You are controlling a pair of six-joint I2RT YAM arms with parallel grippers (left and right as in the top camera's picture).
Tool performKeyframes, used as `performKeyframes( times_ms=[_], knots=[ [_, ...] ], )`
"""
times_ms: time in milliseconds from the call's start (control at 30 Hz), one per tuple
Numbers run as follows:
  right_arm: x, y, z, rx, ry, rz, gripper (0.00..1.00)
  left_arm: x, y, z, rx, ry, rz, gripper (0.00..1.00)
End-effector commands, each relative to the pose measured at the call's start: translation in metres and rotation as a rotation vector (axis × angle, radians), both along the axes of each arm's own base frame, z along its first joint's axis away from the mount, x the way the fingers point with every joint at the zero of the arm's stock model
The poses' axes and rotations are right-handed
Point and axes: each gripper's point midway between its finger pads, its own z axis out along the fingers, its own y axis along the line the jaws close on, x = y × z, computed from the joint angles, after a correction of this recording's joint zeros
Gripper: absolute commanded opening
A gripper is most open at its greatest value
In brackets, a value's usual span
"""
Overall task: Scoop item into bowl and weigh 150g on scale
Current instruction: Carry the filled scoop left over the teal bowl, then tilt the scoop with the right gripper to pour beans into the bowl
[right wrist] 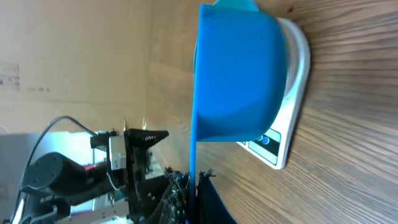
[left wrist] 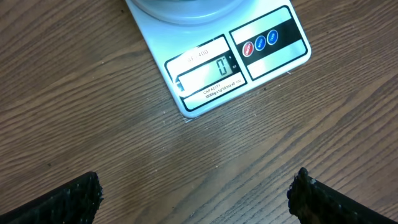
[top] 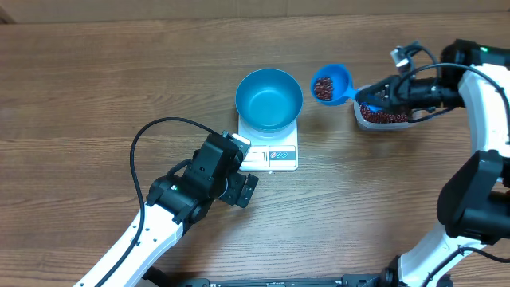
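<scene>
— Where's the left arm (top: 135, 239)?
— It comes in from seven o'clock and reaches toward one. The left hand (top: 243, 167) has its fingers (left wrist: 68, 199) spread wide with nothing between them.
— And the right?
— The right arm (top: 488, 104) rises from four o'clock, bends at the top and points toward nine. The right hand (top: 370, 97) is pinched tight on the blue scoop (top: 331, 83), gripping its handle.

Small blue scoop (top: 339, 77) beside a clear plastic tub (top: 381, 126), above a wood-grain table (top: 96, 80).

scale (right wrist: 298, 68) mostly hidden behind the scoop in right wrist view.
</scene>
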Motion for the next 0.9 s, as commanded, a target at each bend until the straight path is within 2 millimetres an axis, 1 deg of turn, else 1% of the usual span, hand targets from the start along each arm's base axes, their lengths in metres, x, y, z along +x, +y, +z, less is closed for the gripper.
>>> performKeyframes(
  times_ms=[0, 100, 233, 333, 367, 467, 633, 733, 867],
  knots=[
    [0.0, 0.017, 0.02, -0.026, -0.075, 0.031, 0.04, 0.005, -0.003, 0.008, -0.012, -0.018, -0.008, 1.0],
    [0.002, 0.028, 0.017, -0.126, -0.076, 0.034, 0.04, 0.005, -0.003, 0.008, -0.012, -0.018, -0.008, 0.99],
    [0.005, 0.05, 0.012, -0.251, -0.099, 0.048, 0.04, 0.005, -0.003, 0.008, -0.012, -0.018, -0.008, 1.0],
    [0.004, 0.074, 0.012, -0.287, -0.132, 0.088, 0.04, 0.005, -0.003, 0.008, -0.012, -0.018, -0.008, 1.0],
    [0.005, 0.079, 0.011, -0.312, -0.134, 0.089, 0.04, 0.005, -0.003, 0.008, -0.012, -0.018, -0.008, 1.0],
    [0.008, 0.088, 0.008, -0.412, -0.164, 0.096, 0.04, 0.005, -0.003, 0.008, -0.012, -0.018, -0.008, 1.0],
    [0.015, 0.101, 0.013, -0.588, -0.268, 0.107, 0.04, 0.005, -0.003, 0.008, -0.012, -0.018, -0.008, 1.0],
    [0.019, 0.108, 0.013, -0.658, -0.32, 0.111, 0.04, 0.005, -0.003, 0.008, -0.012, -0.018, -0.008, 1.0],
    [0.023, 0.114, 0.009, -0.755, -0.371, 0.106, 0.04, 0.005, -0.003, 0.008, -0.012, -0.018, -0.008, 1.0]
  ],
)
